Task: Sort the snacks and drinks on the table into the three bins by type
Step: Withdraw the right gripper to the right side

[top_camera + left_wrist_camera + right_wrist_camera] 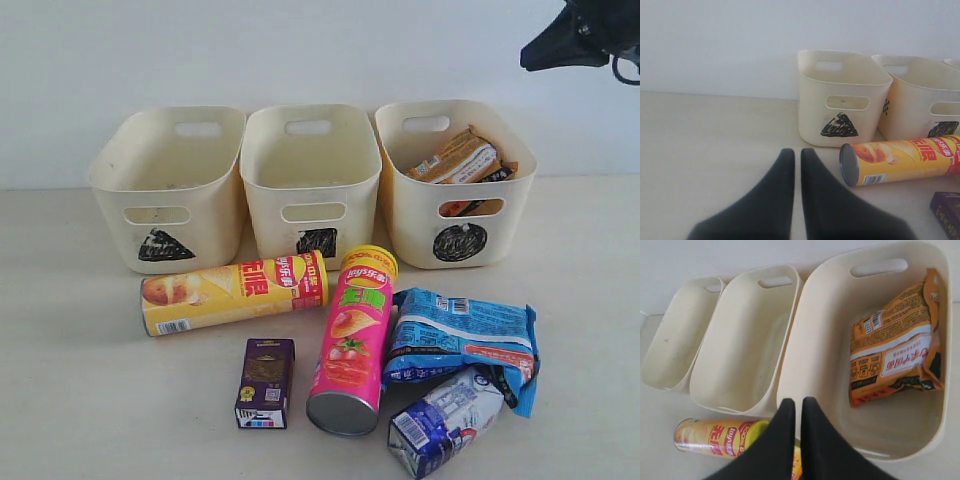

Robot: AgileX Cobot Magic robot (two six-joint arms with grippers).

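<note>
On the table (80, 400) lie a yellow chip tube (235, 292), a pink chip tube (355, 345), a blue-white foil packet (460, 340), a dark purple carton (266, 382) and a blue and white carton (445, 420). Behind them stand the triangle bin (165, 190), the square bin (312, 180) and the circle bin (455, 200), which holds an orange-yellow packet (460, 160). My right gripper (795, 402) hangs shut and empty above the circle bin's front wall (805, 365), high up and to the right of the orange-yellow packet (895, 350). My left gripper (794, 152) is shut and empty, well above the table, away from the yellow tube.
The triangle bin (840, 95) and the square bin (745, 335) show nothing inside. A white wall runs behind the bins. Bare table stretches left of the triangle bin and along the front left. The right arm (585, 35) is high at the upper right.
</note>
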